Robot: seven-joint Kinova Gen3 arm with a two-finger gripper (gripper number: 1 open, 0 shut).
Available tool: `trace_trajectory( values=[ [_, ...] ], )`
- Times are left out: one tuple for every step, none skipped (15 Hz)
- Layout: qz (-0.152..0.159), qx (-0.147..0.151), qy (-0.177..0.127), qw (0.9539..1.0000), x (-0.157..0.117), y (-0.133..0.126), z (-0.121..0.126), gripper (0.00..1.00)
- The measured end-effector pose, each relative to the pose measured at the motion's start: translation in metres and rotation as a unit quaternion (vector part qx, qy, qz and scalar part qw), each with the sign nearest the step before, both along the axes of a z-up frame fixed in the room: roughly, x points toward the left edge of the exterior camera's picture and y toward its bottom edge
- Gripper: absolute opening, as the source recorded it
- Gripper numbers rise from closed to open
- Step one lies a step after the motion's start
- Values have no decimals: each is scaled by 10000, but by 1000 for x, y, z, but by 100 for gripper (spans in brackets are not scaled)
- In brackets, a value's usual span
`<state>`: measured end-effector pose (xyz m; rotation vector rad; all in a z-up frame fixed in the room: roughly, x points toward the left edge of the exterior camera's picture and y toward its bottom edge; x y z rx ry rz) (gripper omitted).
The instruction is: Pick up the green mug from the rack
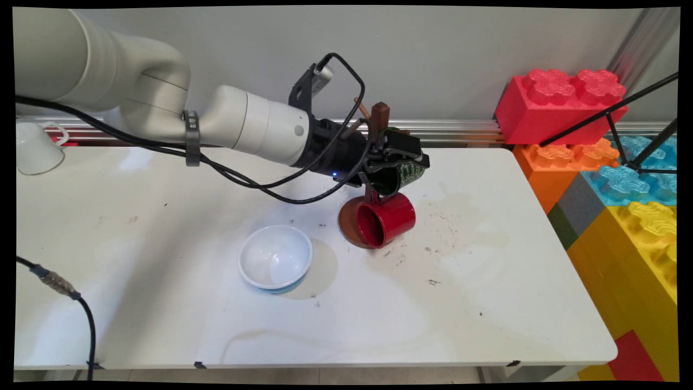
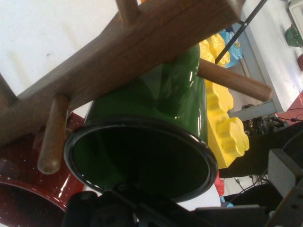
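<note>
Nearest: green enamel mug point(image 2: 142, 156) fills the hand view, glossy, black-rimmed, mouth toward the camera.
Fingers: the gripper point(image 1: 398, 162) is open at the green mug's rim at the near edge; they stand fully wide, not yet closed on it.
Key relation: mug body runs straight ahead of the fingers, its long axis along the hand's line, pressed against the wooden mug tree point(image 2: 118, 61), whose post crosses at 12 o'clock.
Pegs: round dowels, smooth pale wood, at 9 and 3 o'clock of the mug.
Red mug point(image 1: 385, 219): glossy enamel, on its side at 6 o'clock of the gripper, by the tree's round base.
Bowl point(image 1: 275, 257): white, shallow, on the desk point(image 1: 162, 303) at 8 o'clock.
</note>
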<state>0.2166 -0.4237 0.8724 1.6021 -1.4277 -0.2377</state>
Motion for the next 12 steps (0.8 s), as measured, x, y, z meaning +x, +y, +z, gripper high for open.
trace_trajectory(
  values=[
    [11, 6, 5, 10000, 0, 0, 0, 100],
    [26, 12, 7, 10000, 0, 0, 0, 100],
    [34, 13, 7, 10000, 0, 0, -1, 100],
    [43, 13, 6, 10000, 0, -1, -1, 100],
    [48, 11, 1, 10000, 0, -1, -1, 100],
    [53, 6, -4, 10000, 0, -1, -1, 100],
    [53, -2, -10, 10000, 0, -1, -1, 0],
    [53, -14, -19, 10000, 0, -1, 0, 0],
    [55, -23, -35, 10000, 1, -1, 0, 0],
    [53, -30, -48, 10000, 1, -1, 0, 0],
    [55, -34, -55, 10000, 1, -1, -1, 0],
    [56, -37, -63, 10000, 2, -1, -1, 0]
  ],
)
